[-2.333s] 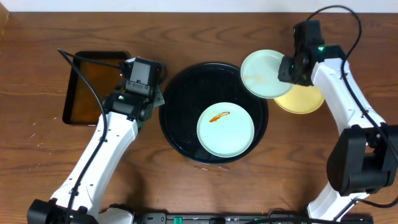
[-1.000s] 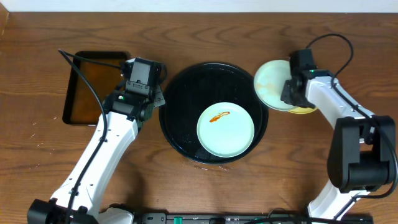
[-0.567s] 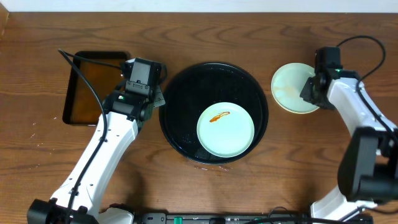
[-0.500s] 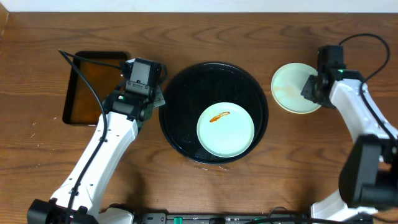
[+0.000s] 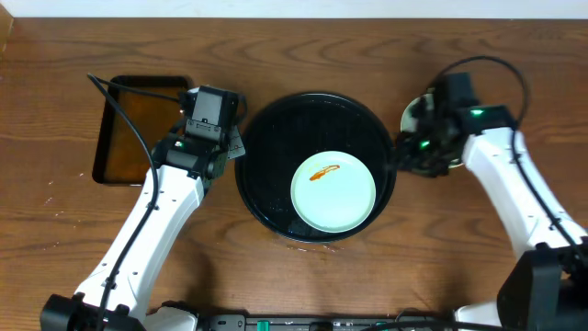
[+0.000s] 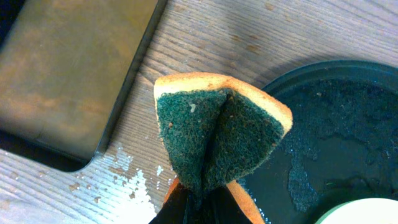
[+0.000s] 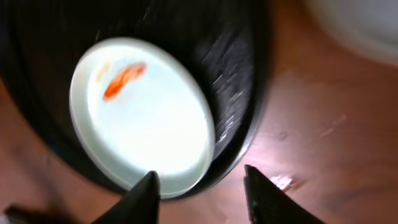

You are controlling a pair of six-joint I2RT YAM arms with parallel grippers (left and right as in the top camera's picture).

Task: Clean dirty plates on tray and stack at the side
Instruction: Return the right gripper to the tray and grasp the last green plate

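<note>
Wooden table (image 5: 303, 285): left gripper (image 6: 193, 208) pinches sponge (image 6: 221, 140) beside tray (image 5: 276, 138) holding 1 smeared plate (image 5: 333, 191).

The tray (image 5: 276, 138) is glossy black. The plate (image 5: 340, 202) is pale mint-green with an orange-brown smear (image 5: 323, 172). The sponge (image 6: 211, 137) is dark green over orange-tan foam. The rectangular tray (image 5: 133, 124) is black-rimmed and brown inside. The bench (image 5: 413, 267) is brown, grained wood.

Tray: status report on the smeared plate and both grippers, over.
Left gripper shut on sponge, beside tray's left rim. Right gripper open, empty, at tray's right rim. On tray: mint plate, orange smear uncleaned. Nothing covers it.
</note>
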